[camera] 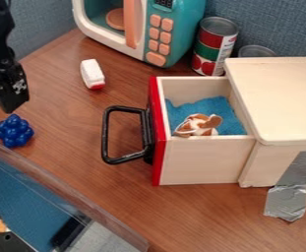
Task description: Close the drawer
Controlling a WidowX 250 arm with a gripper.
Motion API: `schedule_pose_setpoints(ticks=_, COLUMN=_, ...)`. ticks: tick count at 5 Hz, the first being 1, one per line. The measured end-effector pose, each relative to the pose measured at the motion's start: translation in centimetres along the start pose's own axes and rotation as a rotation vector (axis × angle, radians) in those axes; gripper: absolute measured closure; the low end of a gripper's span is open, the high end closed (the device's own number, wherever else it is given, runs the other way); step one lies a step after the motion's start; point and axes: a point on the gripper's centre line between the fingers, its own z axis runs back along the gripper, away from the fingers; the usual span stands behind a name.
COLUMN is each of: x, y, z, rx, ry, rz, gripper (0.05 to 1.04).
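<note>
camera view: I've got the bench (83, 162) from above at a slant.
gripper (9, 93): upper L, hanging down on my black arm, well apart from the drawer (204, 160); can't tell how far open, or if it has hold of anything.
drawer: pulled out to the L of the wooden box (280, 93), approx ctr of view, so it's open; pale wood sides, inside showing from the top.
red front (158, 162): on the drawer's L end, upright.
handle (107, 135): black loop w/ rounded corners, sticking out L from the red front.
blue stuff (229, 110): in the drawer, spread over the bottom.
small toy (201, 122): orange + white, in the drawer, on the blue stuff, nr the side wall closest to cam.
wooden box: R side, pale flat top, runs off the R edge.
silver tape (293, 179): down the box's nr side, lower end on the bench.
blue cluster (15, 131): knobbly, L side, just below the gripper in view.
white item (91, 72): red at its lower end, btwn the gripper and the toy microwave (178, 51).
toy microwave: top, teal + white, orange handle + btns, orange disc inside.
can (214, 47): red/green label, upright, R of the microwave.
2nd can (256, 50): behind the box, top part visible.
clear-walled bin (70, 194): lower L corner, blue inside.
</note>
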Motion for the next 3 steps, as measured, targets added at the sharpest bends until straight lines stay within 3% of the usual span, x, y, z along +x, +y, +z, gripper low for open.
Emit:
schedule_pose_setpoints(ticks=1, x=-0.1, y=-0.1, z=-0.2, rx=-0.004, ry=0.005, rz=-0.004, gripper=0.084)
schedule_pose_setpoints(ticks=3, x=0.5, y=0.7, z=-3.7, rx=0.025, ry=-0.008, rz=-0.188, gripper=0.084)
